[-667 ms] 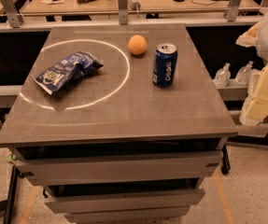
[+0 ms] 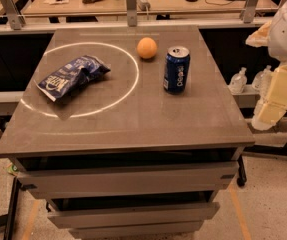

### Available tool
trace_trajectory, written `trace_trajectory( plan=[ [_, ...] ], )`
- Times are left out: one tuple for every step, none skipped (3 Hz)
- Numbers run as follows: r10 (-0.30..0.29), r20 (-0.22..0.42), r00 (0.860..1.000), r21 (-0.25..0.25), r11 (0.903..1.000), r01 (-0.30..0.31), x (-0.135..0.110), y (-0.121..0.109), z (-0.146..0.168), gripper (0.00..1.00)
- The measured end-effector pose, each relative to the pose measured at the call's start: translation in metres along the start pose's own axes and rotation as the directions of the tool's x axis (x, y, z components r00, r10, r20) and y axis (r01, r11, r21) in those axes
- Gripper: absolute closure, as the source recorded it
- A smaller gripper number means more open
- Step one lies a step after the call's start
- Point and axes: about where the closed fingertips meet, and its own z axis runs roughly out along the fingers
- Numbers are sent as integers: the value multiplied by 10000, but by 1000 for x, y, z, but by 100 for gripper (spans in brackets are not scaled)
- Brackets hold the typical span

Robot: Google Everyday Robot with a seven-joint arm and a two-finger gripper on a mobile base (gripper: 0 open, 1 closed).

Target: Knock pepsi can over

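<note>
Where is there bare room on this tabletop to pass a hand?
Free: the front strip of the table, below chip bag and pepsi can; also right of the can. Tight: between orange and can. The hand hangs beyond the table's right edge.

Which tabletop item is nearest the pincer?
The pepsi can, upright and right of the orange; the pincer is beyond the table's right edge, chip bag farthest.

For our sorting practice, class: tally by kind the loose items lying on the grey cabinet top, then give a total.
Drink cans: 1, the dark-blue cylindrical aluminium pepsi can
Fruit: 1, the round orange
Snack bags: 1, the crinkled blue chip bag
Total: 3
The gripper hangs beyond the grey cabinet top's right edge, touching none.
</note>
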Motion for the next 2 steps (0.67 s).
trace_trajectory(
  plan=[
    [-72,1351,9908,51,10000,65,8,-31,14,0],
    [661,3427,9371,-362,9977,-572,12,-60,46,0]
  ],
)
